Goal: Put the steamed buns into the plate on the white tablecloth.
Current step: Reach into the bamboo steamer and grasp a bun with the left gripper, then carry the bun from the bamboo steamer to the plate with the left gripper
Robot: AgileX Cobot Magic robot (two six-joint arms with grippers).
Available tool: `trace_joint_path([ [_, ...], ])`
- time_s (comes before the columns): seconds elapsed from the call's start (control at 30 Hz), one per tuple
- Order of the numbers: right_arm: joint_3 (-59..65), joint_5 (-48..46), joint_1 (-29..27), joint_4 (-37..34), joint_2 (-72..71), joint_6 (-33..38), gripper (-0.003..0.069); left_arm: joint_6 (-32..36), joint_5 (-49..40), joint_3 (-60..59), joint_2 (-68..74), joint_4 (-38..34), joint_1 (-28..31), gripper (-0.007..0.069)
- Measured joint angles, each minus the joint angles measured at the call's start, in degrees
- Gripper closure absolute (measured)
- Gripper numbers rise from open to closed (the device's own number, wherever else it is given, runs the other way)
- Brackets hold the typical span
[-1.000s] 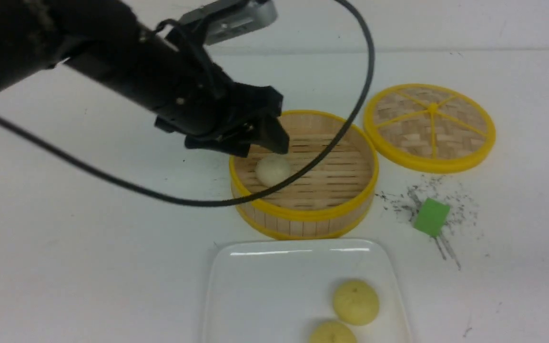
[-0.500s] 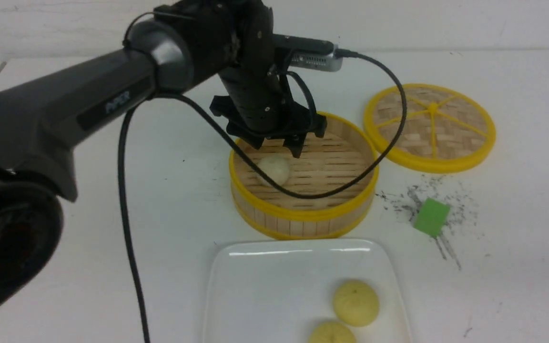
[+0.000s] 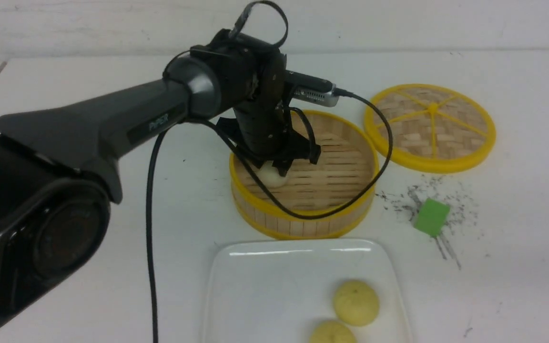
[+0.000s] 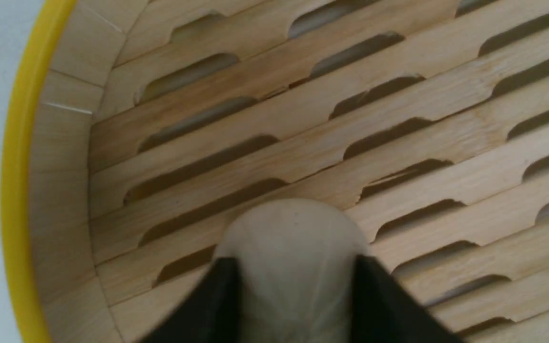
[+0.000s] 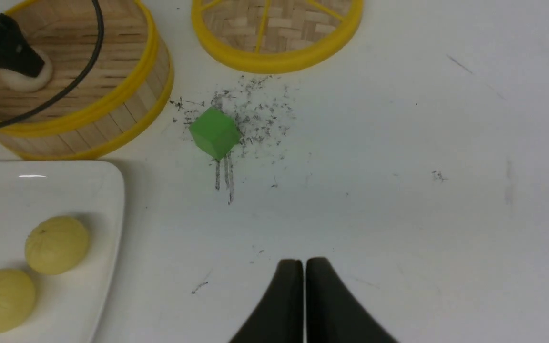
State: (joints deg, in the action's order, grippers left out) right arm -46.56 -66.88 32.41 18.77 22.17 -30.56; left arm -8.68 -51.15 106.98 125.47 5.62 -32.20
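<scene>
An off-white steamed bun (image 3: 272, 177) sits at the left inside the round bamboo basket (image 3: 303, 214). My left gripper (image 3: 279, 169) reaches down into the basket from above. In the left wrist view its two black fingers are closing around that bun (image 4: 293, 238), so the left gripper (image 4: 296, 259) is not yet shut on it. Two pale yellow steamed buns (image 3: 355, 302) (image 3: 332, 333) lie on the white square plate (image 3: 265, 276) near the front edge of the white tablecloth (image 3: 517, 238). My right gripper (image 5: 304, 262) is shut and empty above bare cloth, out of the front view.
The basket's yellow-rimmed lid (image 3: 429, 126) lies flat to the right of the basket. A green cube (image 3: 431, 216) rests among dark scuff marks right of the basket. The left arm's black cable loops over the basket's front rim.
The left gripper has swung over the basket, dropped down to the off-white bun and begun to close its fingers around it. The buns on the plate have not moved.
</scene>
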Motion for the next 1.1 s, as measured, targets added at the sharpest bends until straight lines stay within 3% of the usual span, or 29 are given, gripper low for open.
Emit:
trace_joint_path([
  [0.07, 0.0, 0.0, 0.0, 0.0, 0.0, 0.0, 0.0627, 0.0, -1.1, 0.5, 0.0, 0.0, 0.0, 0.0501],
  [0.13, 0.0, 0.0, 0.0, 0.0, 0.0, 0.0, 0.0625, 0.0, -2.8, 1.4, -0.3, 0.0, 0.0, 0.0573],
  [0.23, 0.0, 0.0, 0.0, 0.0, 0.0, 0.0, 0.0622, 0.0, -6.4, 3.8, -1.6, -0.2, 0.0, 0.0595],
  [0.33, 0.0, 0.0, 0.0, 0.0, 0.0, 0.0, 0.0617, 0.0, -15.5, 10.9, -6.0, -2.1, 0.0, 0.0597],
  [0.5, 0.0, 0.0, 0.0, 0.0, 0.0, 0.0, 0.0612, 0.0, -19.0, 14.6, -15.1, -5.3, 0.0, 0.0597],
  [0.6, 0.0, 0.0, 0.0, 0.0, 0.0, 0.0, 0.0607, 0.0, -19.7, 10.0, -22.9, -9.2, 0.0, 0.0597],
  [0.73, 0.0, 0.0, 0.0, 0.0, 0.0, 0.0, 0.0601, 0.0, -19.8, -7.0, -31.8, -15.9, 0.0, 0.0594],
  [0.87, 0.0, 0.0, 0.0, 0.0, 0.0, 0.0, 0.0595, 0.5, -19.5, -25.6, -34.3, -18.1, -0.1, 0.0586],
  [0.9, 0.0, 0.0, 0.0, 0.0, 0.0, 0.0, 0.0595, 0.5, -19.5, -25.6, -34.3, -18.1, -0.1, 0.0585],
  [0.93, 0.0, -0.1, 0.0, 0.0, 0.0, 0.0, 0.0592, 0.2, -16.4, -32.9, -34.2, -18.5, -0.1, 0.0575],
  [1.1, 0.0, 0.0, 0.0, -0.4, 0.0, 0.0, 0.0583, 0.1, -4.5, -43.0, -32.9, -20.8, -0.1, 0.0519],
])
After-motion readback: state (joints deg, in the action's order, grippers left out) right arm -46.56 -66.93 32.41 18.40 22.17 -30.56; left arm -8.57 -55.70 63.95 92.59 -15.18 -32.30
